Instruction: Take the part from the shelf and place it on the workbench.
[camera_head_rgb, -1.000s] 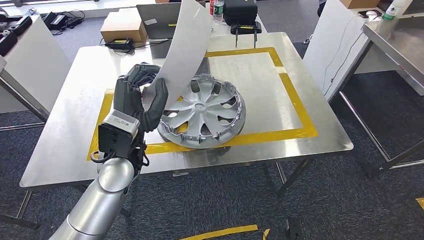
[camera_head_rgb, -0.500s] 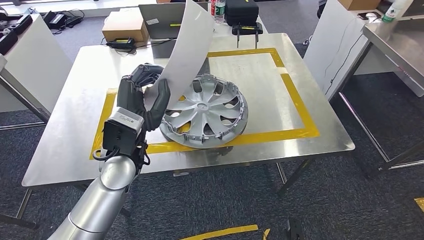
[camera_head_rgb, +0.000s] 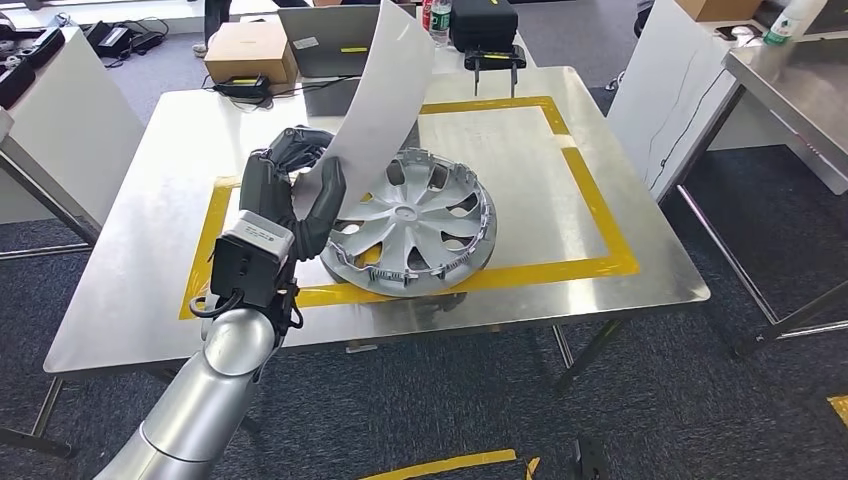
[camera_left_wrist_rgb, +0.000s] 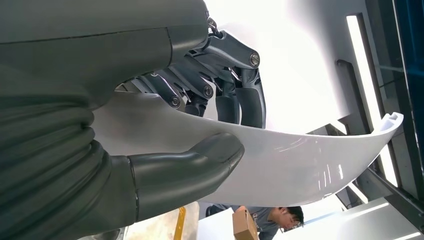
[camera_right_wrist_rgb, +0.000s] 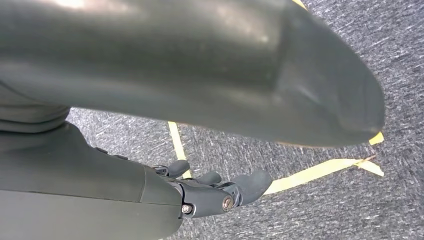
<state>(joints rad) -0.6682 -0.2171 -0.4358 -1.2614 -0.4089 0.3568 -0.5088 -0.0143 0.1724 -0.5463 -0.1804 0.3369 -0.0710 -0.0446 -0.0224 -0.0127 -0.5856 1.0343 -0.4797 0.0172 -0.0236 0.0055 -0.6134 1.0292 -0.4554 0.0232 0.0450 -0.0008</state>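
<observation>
Gripping the white curved part (camera_head_rgb: 375, 95), left hand (camera_head_rgb: 290, 190) raises it above workbench (camera_head_rgb: 150, 200)

The part (camera_head_rgb: 385, 85) is plain glossy white, without pattern. It is held by the left hand (camera_head_rgb: 290, 195), which is dark grey with a lighter grey wrist block, on a silver arm. A silver-grey wheel cover (camera_head_rgb: 412, 222) with a spoked pattern is seen at 3 o'clock of that hand. The workbench (camera_head_rgb: 140, 200) is brushed silver metal, marked with a yellow tape rectangle (camera_head_rgb: 590, 200). The carpet (camera_head_rgb: 700, 400) is dark blue-grey, speckled, with yellow floor tape. The right hand (camera_right_wrist_rgb: 220, 192) is dark grey.
</observation>
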